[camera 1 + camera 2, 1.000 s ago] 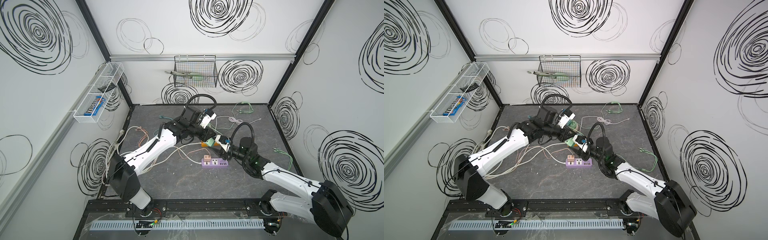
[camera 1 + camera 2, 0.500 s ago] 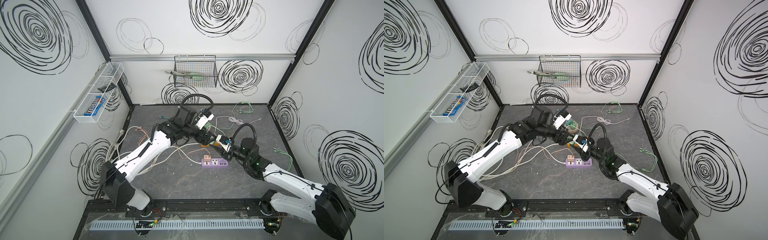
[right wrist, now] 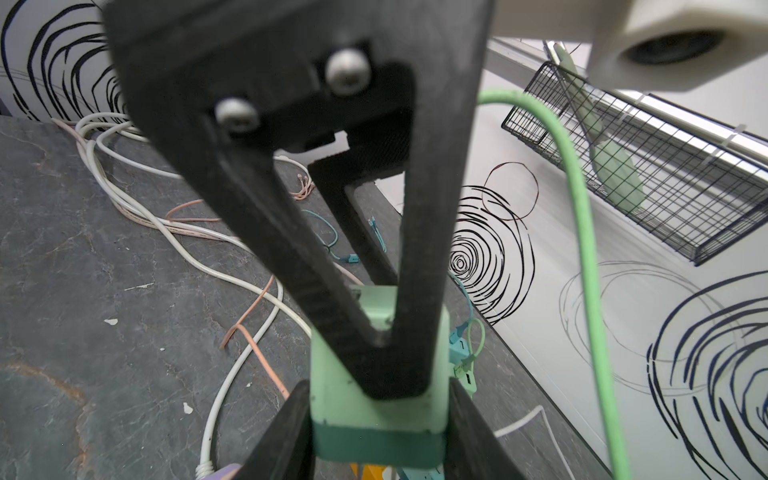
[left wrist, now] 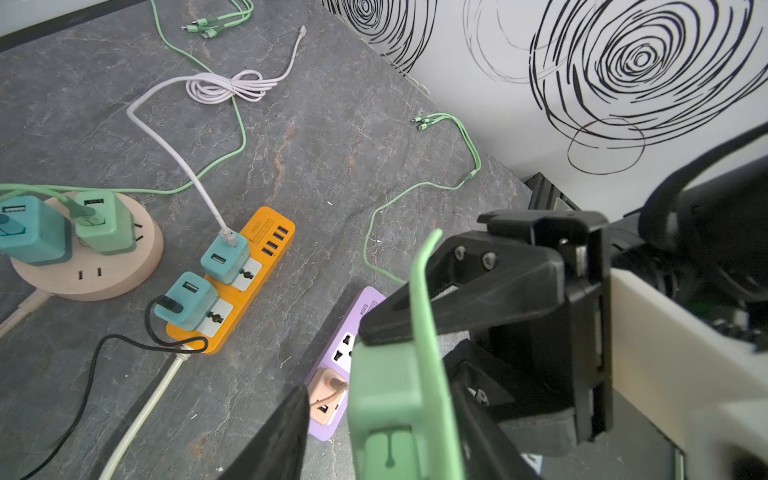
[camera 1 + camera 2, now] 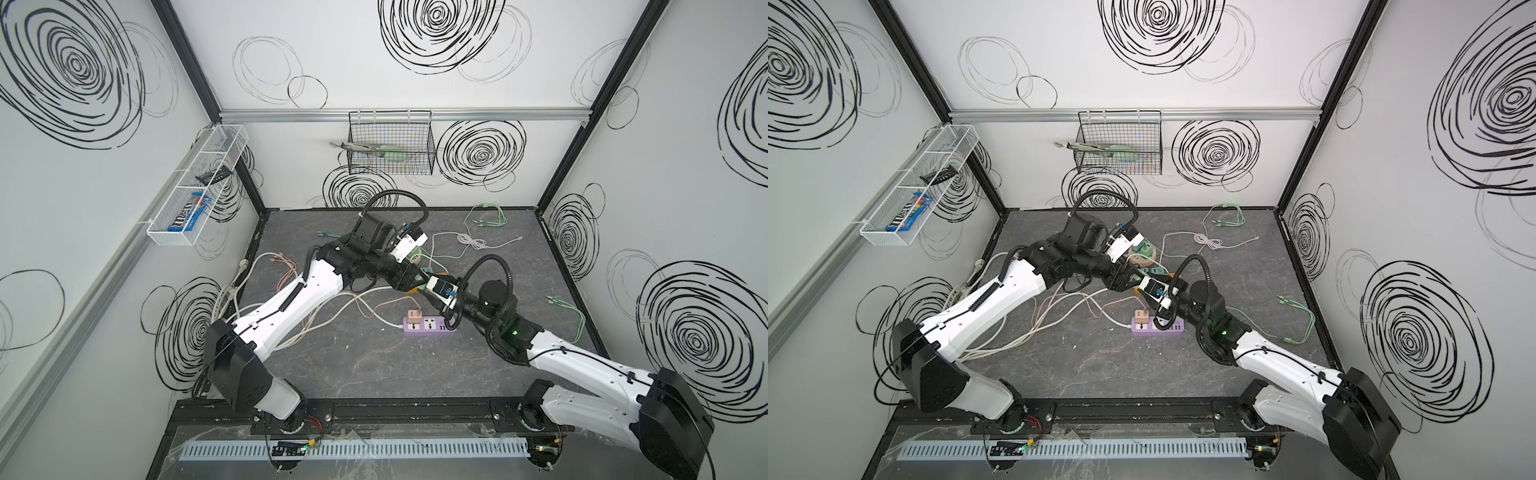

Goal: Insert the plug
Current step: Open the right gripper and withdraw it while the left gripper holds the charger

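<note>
1. My right pincer was clamped on the green plug, with a finger flush against each side.
2. My left pincer stood apart around that plug. One of its fingers showed a clear gap to the plug body.
3. The plug hung in the air above the desk, and its green cable arched away.
4. The purple power strip lay on the desk near the plug, not touching it. A peach adapter sat in its end socket.
5. The orange power strip lay beyond, carrying two teal chargers.
</note>
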{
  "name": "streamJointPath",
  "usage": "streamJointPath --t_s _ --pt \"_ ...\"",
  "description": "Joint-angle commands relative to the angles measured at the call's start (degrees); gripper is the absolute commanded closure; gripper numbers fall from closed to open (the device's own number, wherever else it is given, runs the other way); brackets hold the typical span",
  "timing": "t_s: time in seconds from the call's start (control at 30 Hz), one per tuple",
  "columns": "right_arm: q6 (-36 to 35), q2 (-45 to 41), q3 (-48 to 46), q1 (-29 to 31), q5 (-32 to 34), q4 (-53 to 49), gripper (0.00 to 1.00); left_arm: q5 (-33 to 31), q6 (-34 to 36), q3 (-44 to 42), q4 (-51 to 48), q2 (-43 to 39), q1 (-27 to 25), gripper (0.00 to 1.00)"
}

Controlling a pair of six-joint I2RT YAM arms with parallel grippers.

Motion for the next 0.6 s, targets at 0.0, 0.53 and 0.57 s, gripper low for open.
streamJointPath --t_s 0.0,0.53,0.57 --pt "-0.94 -1.45 -0.38 0.52 0.76 3.73 0.6 1.94 0.71 0.16 0.67 0.8 -0.24 0.45" --pt "10.84 -3.02 2.64 0.4 4.91 -4.37 0.17 -0.53 1.15 -0.63 1.58 0.24 0.5 1.0" --pt "14.28 -3.96 3.89 0.04 5.31 -8.73 0.07 -1.45 0.8 -0.78 2.16 -0.1 0.7 1.0"
